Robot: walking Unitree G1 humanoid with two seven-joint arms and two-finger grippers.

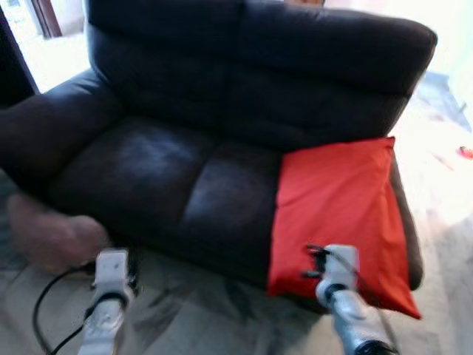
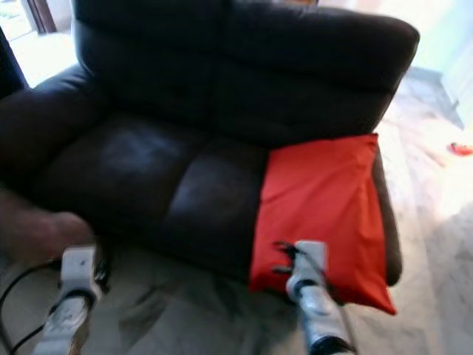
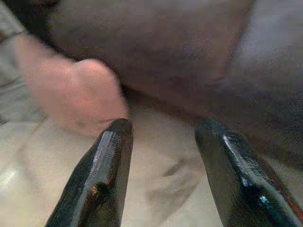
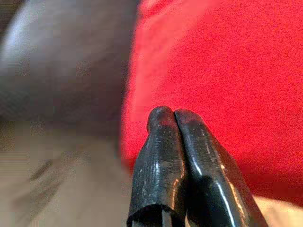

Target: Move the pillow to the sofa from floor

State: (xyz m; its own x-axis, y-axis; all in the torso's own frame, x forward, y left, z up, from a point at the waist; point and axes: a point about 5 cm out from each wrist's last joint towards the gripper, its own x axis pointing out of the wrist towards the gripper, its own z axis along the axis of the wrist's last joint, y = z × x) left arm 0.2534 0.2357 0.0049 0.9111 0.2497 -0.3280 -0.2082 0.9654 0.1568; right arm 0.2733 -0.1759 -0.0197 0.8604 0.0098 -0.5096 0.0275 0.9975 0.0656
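Pillow (image 1: 336, 214), red, lay on sofa (image 1: 185, 148) right seat, lower edge hanging over seat front. Right gripper (image 4: 169, 116) sat just before pillow's lower edge, arm reaching forward from below; jaws pressed shut, holding nothing. Left gripper (image 3: 163, 130) was held low over floor (image 1: 207, 310) before sofa's left front; jaws wide apart, empty. Left wrist view showed blurred pinkish lump (image 3: 75, 94) near fingertips, against sofa base. Black cable (image 1: 44, 296) looped from left arm above floor.

A blurred pinkish-brown rounded thing (image 1: 53, 238) lies on the pale marbled floor (image 1: 192, 310), just ahead of the left end effector (image 3: 163, 142). A black cable (image 1: 46, 296) loops over the floor beside that end effector. A small red thing (image 1: 465, 152) sits on the floor well off beyond the right end effector (image 4: 168, 113).
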